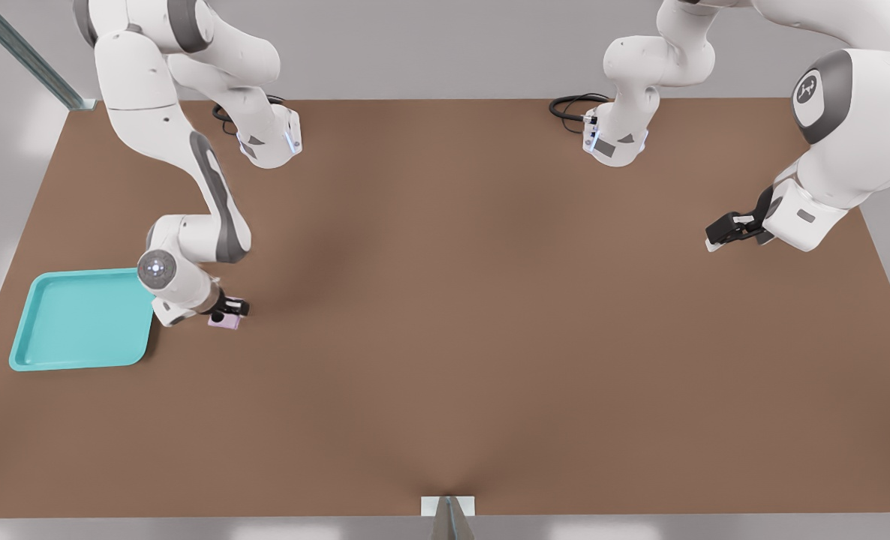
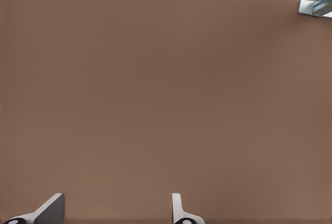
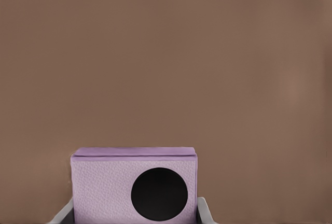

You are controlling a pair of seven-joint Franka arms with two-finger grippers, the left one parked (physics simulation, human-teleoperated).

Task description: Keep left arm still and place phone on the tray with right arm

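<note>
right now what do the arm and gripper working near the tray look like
The working arm is glossy white with rounded links, dark grey joint panels and a round lit cap at the wrist. A black cable coils at its base. Its gripper is black in the front view; the fingers look pale grey up close.

Simulated robot test cell: bare brown tabletop (image 1: 490, 337), plain grey surround, metal frame strut (image 1: 28, 56) at far-left corner. Gripper (image 1: 229, 313) near tabletop's left edge.

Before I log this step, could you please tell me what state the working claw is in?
Right claw: shut on the phone, beside the tray, not over it.
</note>
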